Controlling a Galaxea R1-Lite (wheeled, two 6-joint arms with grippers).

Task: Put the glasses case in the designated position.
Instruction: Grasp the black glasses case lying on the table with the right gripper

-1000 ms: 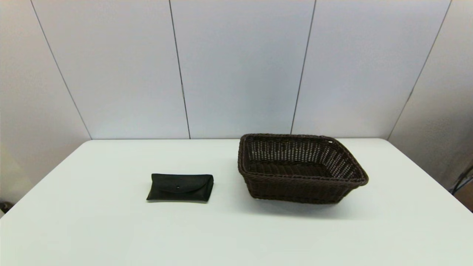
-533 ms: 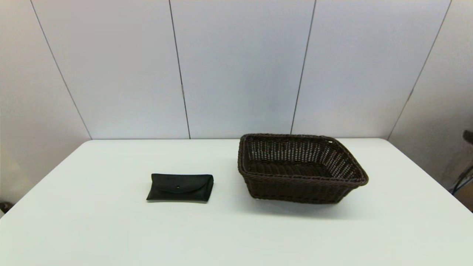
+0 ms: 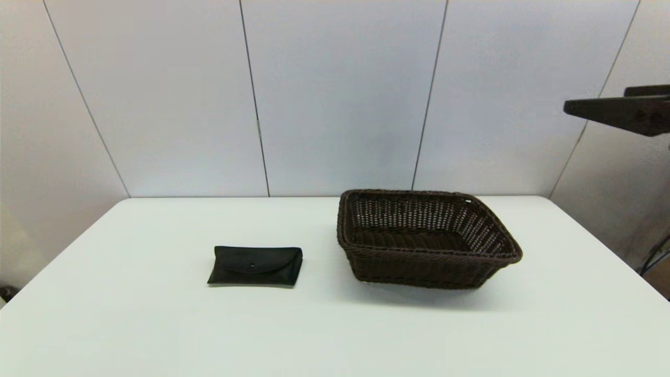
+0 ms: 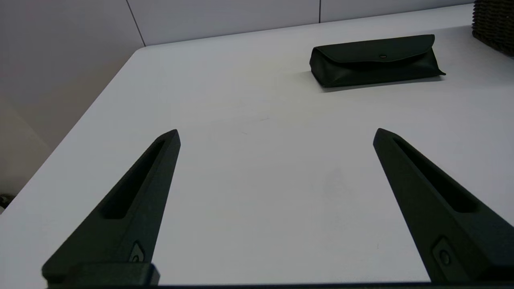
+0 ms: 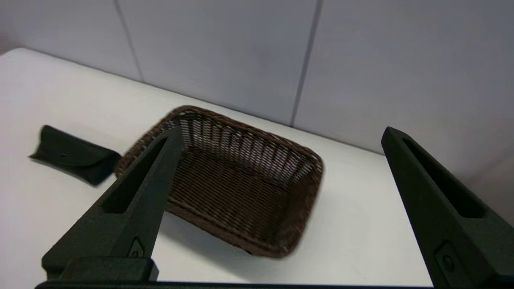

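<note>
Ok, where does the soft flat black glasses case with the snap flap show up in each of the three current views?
Head view: the soft flat black glasses case lies on the white table, left of centre.
Left wrist view: glasses case at upper right, beyond the open left gripper.
Right wrist view: glasses case at the left edge, beyond the open right gripper.
Shared landmark: the dark brown woven basket beside the case.
</note>
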